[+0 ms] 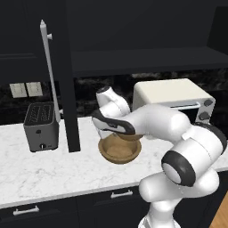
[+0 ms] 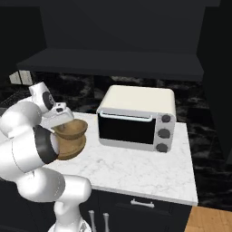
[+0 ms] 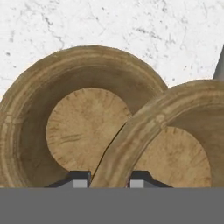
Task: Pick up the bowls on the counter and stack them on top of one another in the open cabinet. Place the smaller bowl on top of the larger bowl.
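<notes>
The smaller bowl (image 3: pixel 183 127) is sitting above and overlapping the larger bowl (image 1: pixel 119 151), which is resting on the counter (image 2: pixel 149 167) between toaster (image 1: pixel 41 127) and oven (image 2: pixel 136 118).

Flat, even rendered light, no glare. The counter (image 1: pixel 53 169) glows bright white; the open cabinet (image 2: pixel 108 31) at twelve o'clock sits almost black. Shadows are faint. Slightly soft, pixelated edges throughout.
</notes>
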{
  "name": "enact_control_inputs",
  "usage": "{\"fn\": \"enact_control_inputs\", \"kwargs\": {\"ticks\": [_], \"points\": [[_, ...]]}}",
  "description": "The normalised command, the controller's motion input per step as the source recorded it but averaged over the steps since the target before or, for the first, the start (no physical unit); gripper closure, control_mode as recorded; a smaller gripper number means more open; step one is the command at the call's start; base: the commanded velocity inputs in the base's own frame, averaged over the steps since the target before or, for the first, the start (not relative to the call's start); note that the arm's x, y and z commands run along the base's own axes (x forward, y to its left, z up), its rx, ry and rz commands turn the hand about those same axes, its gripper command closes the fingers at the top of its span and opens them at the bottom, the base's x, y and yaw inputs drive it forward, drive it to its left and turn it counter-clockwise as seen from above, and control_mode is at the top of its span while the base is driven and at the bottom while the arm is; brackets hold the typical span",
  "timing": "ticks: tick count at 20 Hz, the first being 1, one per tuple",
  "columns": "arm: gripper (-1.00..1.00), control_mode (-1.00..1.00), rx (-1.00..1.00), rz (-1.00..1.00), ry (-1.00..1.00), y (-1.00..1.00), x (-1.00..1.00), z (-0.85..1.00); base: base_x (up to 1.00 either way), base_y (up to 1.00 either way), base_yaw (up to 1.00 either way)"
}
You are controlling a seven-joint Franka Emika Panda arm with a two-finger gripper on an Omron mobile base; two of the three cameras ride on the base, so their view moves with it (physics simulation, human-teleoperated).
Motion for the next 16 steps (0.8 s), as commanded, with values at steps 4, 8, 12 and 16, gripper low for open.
{"fn": "enact_control_inputs", "kwargs": {"ticks": [4,8,12,16], "points": [[1.0,-1.0,0.0,0.0,0.05,0.49,-0.44,-0.13,0.0,0.0,0.0],[1.0,-1.0,0.0,0.0,0.03,0.36,-0.01,-0.24,0.0,0.0,0.0],[-1.0,-1.0,0.0,0.0,0.0,0.24,0.03,-0.25,0.0,0.0,0.0],[-1.0,-1.0,0.0,0.0,0.0,0.11,0.01,-0.13,0.0,0.0,0.0]]}}
